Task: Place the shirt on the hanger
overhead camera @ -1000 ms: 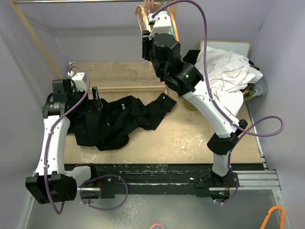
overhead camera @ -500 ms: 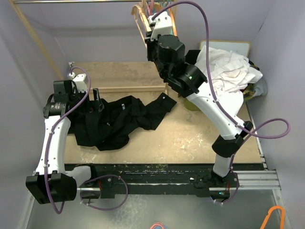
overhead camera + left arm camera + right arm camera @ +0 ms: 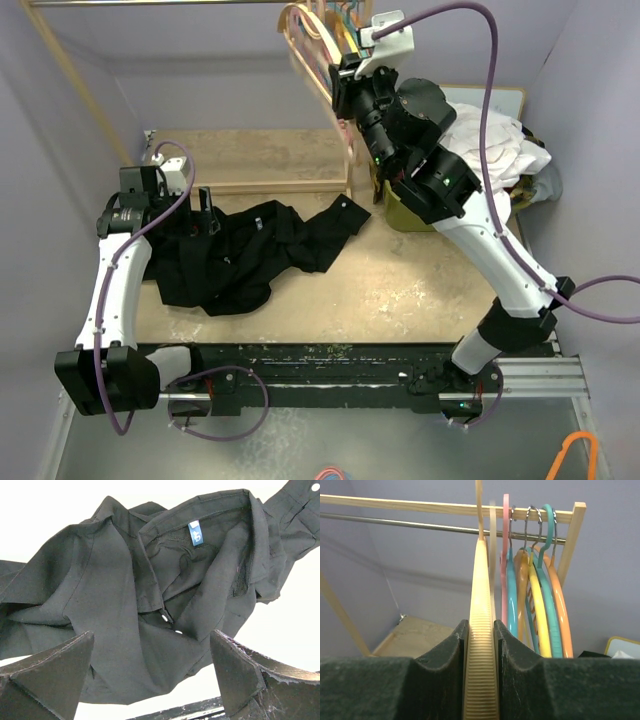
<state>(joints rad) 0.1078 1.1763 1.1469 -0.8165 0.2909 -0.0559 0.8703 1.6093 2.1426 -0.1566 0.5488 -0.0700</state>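
Observation:
The black shirt (image 3: pixel 240 260) lies crumpled on the left of the table, its collar open with a blue label (image 3: pixel 196 532) showing. My left gripper (image 3: pixel 203 210) hangs open just above the shirt (image 3: pixel 150 580); the left wrist view shows its fingers (image 3: pixel 55 670) wide apart with nothing between them. The cream hanger (image 3: pixel 481 595) hangs edge-on at the rack, its stem running up past the rail. My right gripper (image 3: pixel 480 627) is shut on its ribbed arm. From above, that gripper (image 3: pixel 343 85) sits high at the back beside the hanger (image 3: pixel 297 60).
Pink, teal, yellow and orange hangers (image 3: pixel 540 605) hang close to the right of the cream one on a metal rod (image 3: pixel 420 524) under a wooden rail (image 3: pixel 395 502). A white cloth pile (image 3: pixel 485 140) lies at the back right. The rack's wooden post (image 3: pixel 350 150) stands mid-table.
My right gripper has closed on the cream hanger, and that arm has swung right and up at the rack. The left arm and the shirt have barely moved.

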